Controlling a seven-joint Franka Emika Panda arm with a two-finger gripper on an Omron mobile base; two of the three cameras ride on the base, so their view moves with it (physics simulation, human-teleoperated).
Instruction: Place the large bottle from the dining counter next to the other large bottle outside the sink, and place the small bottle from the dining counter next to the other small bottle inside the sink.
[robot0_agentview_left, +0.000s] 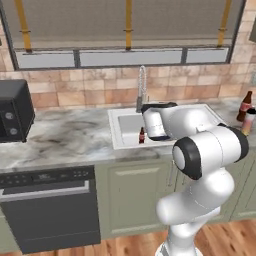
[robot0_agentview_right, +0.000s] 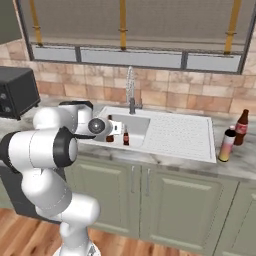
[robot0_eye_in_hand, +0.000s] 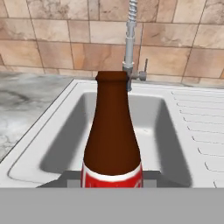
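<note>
Held bottle: small brown bottle with a red label, upright, close before the hand camera; its neck and cap rise in front of the basin and the tap.
Gripper: closed tight on the held bottle; the fingertips themselves show low at either side of the bottle's label in the hand view. In the right base view it sits at the basin's left edge, with the held bottle's dark body just showing at the hand.
Sink bottle: second small brown bottle with a red label, upright inside the basin, near its front; in the right base view it stands just to the right of the gripper, apart from it.
Sink: pale basin on the left, ribbed drainboard on the right, set in the marbled counter.
Tap: tall chrome tap at the basin's back edge, before the tiled wall.
Pink bottle: tall, pink fading to orange-yellow, dark cap, upright on the counter just past the drainboard's right edge.
Large brown bottle: red label, narrow neck, upright just beside and behind the pink bottle.
Counter: grey marbled top.
Microwave: black, at the counter's left end.
Dishwasher: dark front below the counter, left of the green cabinets.
</note>
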